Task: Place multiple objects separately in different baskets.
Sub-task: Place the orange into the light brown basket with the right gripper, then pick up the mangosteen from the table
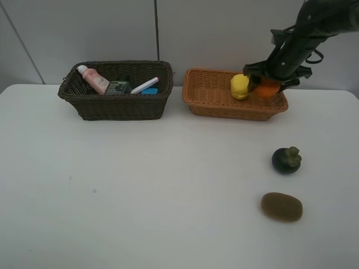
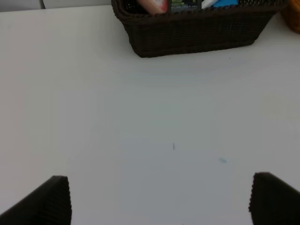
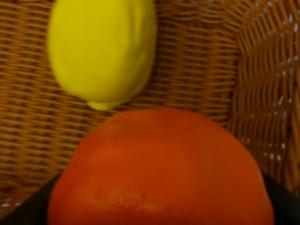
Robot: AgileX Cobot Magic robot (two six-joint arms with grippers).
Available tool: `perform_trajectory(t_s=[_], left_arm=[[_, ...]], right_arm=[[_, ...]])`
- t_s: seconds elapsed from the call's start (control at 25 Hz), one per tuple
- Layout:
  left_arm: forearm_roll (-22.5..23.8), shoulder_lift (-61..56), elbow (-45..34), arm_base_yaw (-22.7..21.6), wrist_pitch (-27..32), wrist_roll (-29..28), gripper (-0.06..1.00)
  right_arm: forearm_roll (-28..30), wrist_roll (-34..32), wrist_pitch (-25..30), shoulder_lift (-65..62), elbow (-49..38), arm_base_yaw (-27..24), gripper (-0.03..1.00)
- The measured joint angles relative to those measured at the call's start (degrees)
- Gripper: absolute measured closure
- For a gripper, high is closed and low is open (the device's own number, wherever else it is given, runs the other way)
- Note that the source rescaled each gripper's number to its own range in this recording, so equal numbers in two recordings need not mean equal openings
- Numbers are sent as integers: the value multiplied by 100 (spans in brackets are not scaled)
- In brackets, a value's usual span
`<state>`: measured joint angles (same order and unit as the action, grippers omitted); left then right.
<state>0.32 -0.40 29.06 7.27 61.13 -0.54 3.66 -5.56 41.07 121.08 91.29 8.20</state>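
Presently the right gripper (image 1: 274,78) is clamped on the orange (image 1: 268,88), low inside the right end of the light basket (image 1: 213,106). The lemon (image 1: 239,86) lies just beside it, toward the basket's middle. Release looks to be straight down. The left gripper (image 2: 161,201) has its jaws apart, well away.

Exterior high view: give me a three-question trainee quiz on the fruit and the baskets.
1. True or false: the lemon lies in the tan basket.
2. What sits between the right claw's fingers? A lemon, B orange, C nothing.
3. How many fruits lie on the table, outside both baskets?
Key: 1 true. 2 B. 3 two, the mangosteen and the kiwi.
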Motion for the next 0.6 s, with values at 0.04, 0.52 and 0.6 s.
perform_trajectory(t_s=[0.04,0.52,0.6], left_arm=[[0,0,0,0,0,0,-6],[0,0,0,0,0,0,-6],[0,0,0,0,0,0,-6]], right_arm=[[6,-6,0,60,0,-68,24],[-37,-10,818,-87,32,-171,-2],[-79,-10,1274,-235,32,-171,-3]])
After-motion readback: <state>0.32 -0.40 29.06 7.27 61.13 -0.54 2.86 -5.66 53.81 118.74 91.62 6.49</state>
